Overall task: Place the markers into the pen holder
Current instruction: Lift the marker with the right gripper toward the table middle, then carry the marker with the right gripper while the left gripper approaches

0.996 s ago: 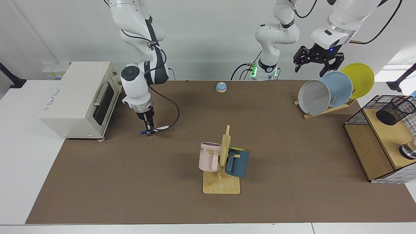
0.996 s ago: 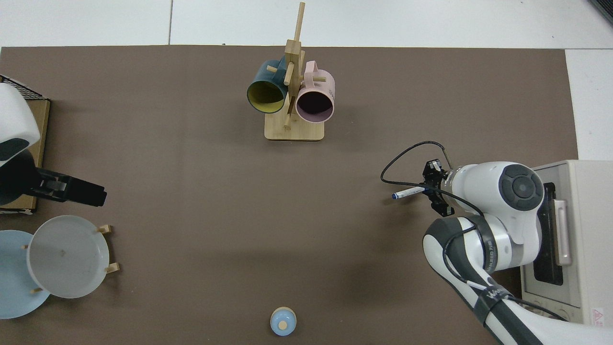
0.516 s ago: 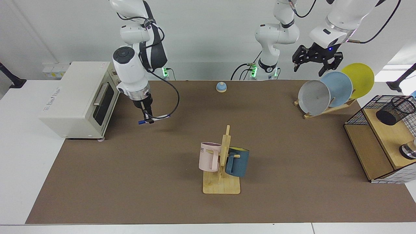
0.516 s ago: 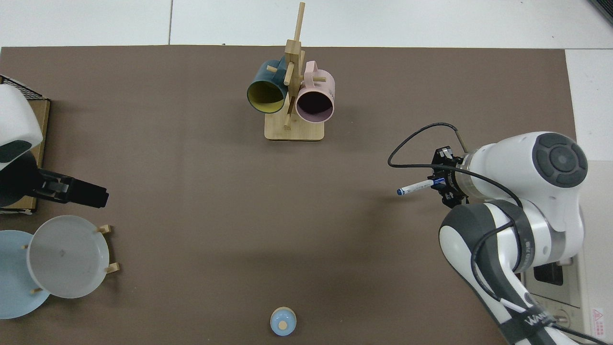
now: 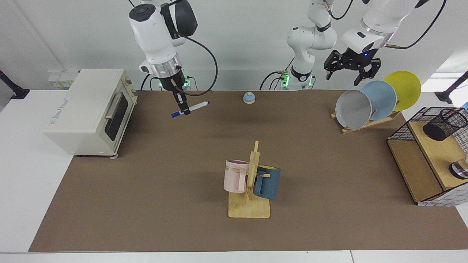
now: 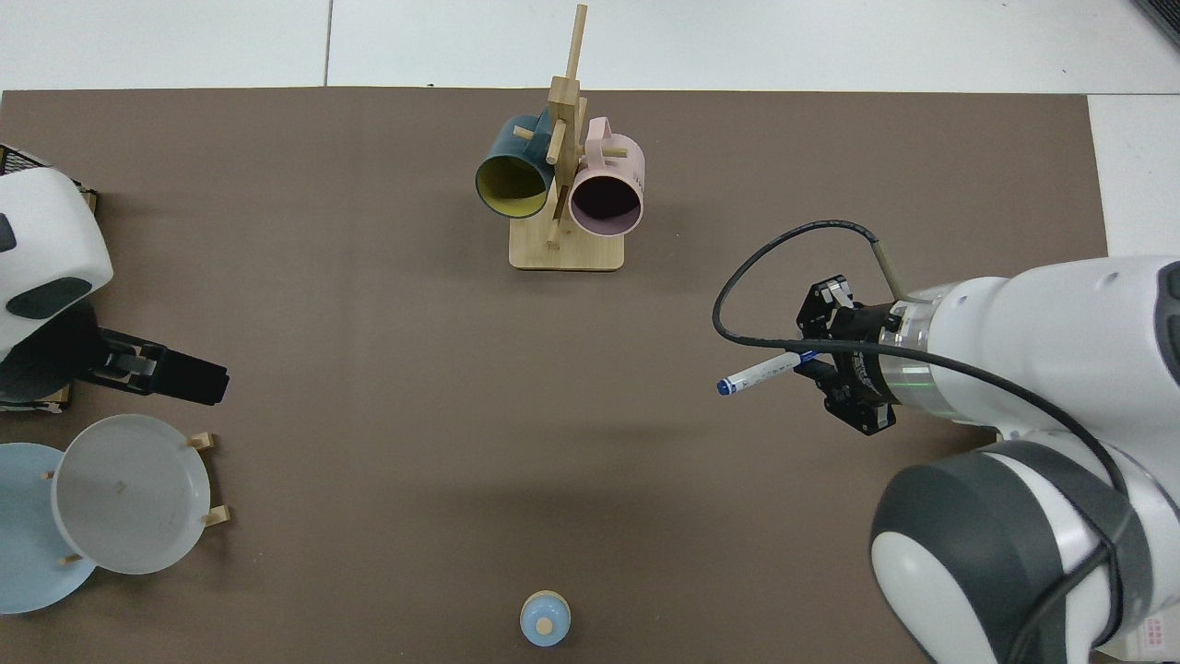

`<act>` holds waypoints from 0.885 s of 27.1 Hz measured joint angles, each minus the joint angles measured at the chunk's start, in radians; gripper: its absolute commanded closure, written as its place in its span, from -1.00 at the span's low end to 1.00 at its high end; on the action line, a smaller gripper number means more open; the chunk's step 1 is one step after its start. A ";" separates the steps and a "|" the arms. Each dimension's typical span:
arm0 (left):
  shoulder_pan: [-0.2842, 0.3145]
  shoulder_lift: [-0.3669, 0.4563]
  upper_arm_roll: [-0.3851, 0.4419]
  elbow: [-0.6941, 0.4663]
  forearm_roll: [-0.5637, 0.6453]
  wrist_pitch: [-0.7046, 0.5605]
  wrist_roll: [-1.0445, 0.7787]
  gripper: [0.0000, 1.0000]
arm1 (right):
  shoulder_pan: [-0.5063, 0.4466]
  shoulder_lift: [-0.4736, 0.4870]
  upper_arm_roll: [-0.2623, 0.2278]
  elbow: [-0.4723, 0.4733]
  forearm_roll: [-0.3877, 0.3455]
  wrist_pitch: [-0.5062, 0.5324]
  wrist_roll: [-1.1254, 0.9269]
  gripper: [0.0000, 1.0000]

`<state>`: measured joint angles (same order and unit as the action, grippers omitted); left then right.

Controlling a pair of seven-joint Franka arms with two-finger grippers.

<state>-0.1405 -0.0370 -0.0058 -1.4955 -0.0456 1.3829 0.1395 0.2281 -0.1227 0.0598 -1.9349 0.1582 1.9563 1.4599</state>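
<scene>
Pen holder (image 5: 445, 124) partly cut off at the frame edge, well apart from the right gripper (image 5: 184, 108), which pinches the marker (image 5: 190, 109) near-horizontally above the mat (image 5: 146, 204); left gripper (image 5: 351, 76), fingers spread, waits over the plates (image 5: 378, 98).

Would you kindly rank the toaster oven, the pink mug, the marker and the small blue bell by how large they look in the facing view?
Largest to smallest, as seen:
1. toaster oven
2. pink mug
3. marker, long but slim, held off the table by the right gripper, so its rank is unsure
4. blue bell
</scene>
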 measured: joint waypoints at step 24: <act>-0.028 -0.002 -0.196 0.000 -0.131 0.054 0.100 -0.97 | 0.192 -0.010 0.018 0.091 0.064 -0.020 0.345 1.00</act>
<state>-0.1684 -0.0386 -0.2014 -1.4957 -0.1770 1.4371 0.2396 0.4197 -0.1332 0.0783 -1.8436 0.2224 1.9360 1.8048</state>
